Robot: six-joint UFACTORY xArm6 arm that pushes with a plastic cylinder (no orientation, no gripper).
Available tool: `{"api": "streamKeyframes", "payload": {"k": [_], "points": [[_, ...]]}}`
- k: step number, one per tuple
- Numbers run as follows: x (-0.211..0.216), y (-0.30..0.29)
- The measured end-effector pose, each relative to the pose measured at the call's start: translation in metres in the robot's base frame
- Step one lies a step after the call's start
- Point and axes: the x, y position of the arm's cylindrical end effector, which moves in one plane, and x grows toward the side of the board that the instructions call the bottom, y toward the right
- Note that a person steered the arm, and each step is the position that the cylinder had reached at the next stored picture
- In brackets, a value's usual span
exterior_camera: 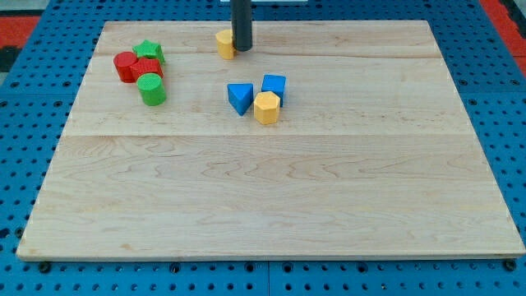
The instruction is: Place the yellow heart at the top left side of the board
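Camera view: my tip [242, 48] touches the yellow heart's [223, 43] right side.

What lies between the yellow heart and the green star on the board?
Nothing: in the camera view, only bare wood separates the yellow heart from the green star. My tip touches the heart's right side.
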Motion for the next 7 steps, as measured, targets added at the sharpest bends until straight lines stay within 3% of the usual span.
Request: {"api": "streamKeyframes", "payload": {"k": [2, 3, 7], "points": [[-0.008, -0.123], [-0.020, -0.138], [-0.021, -0.095]]}}
